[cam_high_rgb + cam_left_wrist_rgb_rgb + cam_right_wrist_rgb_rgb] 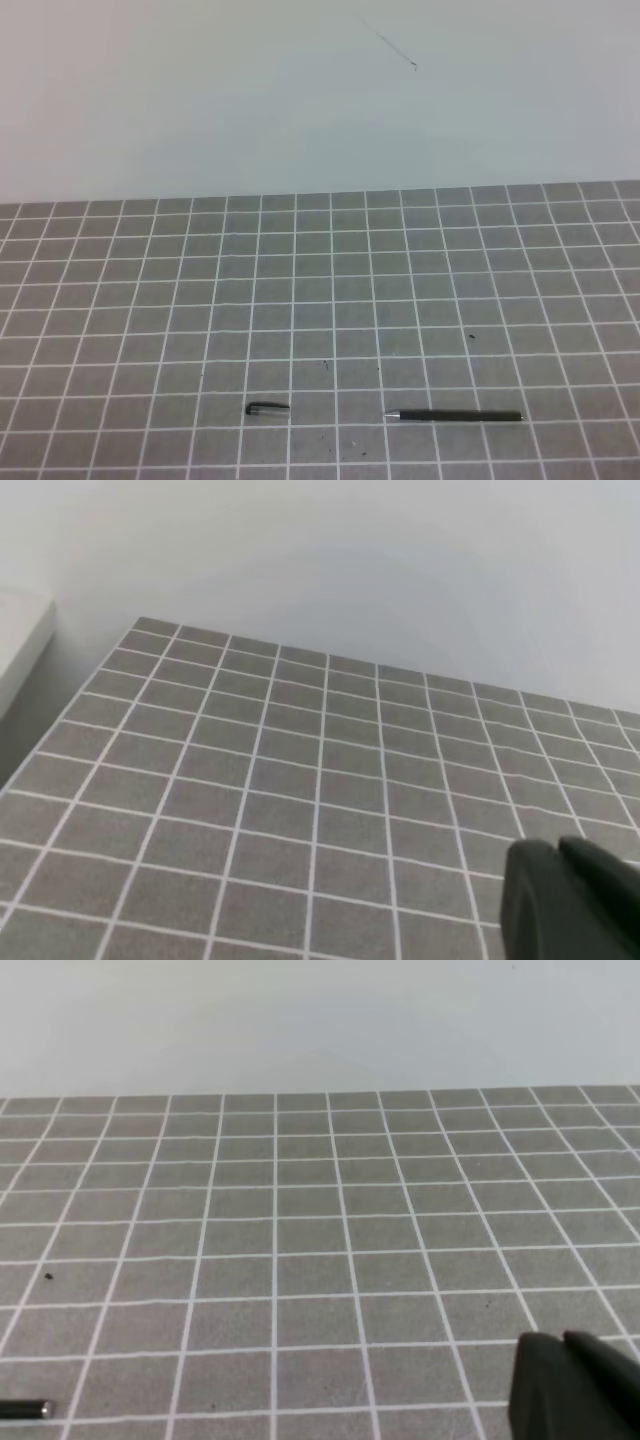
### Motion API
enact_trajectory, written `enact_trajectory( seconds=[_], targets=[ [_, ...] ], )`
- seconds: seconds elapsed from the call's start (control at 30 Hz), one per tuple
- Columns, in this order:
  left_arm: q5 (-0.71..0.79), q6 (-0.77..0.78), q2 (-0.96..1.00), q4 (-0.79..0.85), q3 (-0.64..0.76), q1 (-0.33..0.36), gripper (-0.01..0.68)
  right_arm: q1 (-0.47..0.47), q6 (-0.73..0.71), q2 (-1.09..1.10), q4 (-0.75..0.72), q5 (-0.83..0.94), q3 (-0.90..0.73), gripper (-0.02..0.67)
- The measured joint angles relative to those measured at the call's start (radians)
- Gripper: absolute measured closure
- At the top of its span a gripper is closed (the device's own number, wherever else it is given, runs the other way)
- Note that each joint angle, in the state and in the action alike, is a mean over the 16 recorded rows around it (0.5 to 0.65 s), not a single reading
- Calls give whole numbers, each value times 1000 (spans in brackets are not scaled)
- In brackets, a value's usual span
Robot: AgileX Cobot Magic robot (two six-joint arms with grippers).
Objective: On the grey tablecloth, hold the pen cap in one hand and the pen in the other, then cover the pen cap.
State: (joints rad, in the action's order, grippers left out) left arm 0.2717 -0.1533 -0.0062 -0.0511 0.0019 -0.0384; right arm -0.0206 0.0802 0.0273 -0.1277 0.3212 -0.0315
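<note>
Currently, scene as follows:
Pen cap (267,408): lies flat near the front edge of the cloth, left of the pen, well apart from it.
Pen (454,415): lies flat, silvery tip toward the cap; one end shows at the right wrist view's lower left (25,1409).
Grey tablecloth (320,300): white grid lines; scattered dark specks.
Left gripper (570,900): pressed together, holding nothing, above bare cloth.
Right gripper (575,1385): pressed together, holding nothing.
Writing: none legible on any item.
Wall (300,90): pale, with one thin dark mark.
</note>
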Motion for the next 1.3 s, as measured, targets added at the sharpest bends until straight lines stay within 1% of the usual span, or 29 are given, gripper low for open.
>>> enact_trajectory(
  seconds=[0.97, 1.13, 1.3],
  targets=[
    [1, 2, -8, 5, 15, -6, 674, 0, 0, 0, 10, -1, 0, 652],
    [-1, 0, -7, -17, 15, -8, 674, 0, 0, 0, 68, -5, 0, 652],
    [-14, -3, -5, -98, 10, -8, 674, 0, 0, 0, 197, -28, 0, 652]
  ],
)
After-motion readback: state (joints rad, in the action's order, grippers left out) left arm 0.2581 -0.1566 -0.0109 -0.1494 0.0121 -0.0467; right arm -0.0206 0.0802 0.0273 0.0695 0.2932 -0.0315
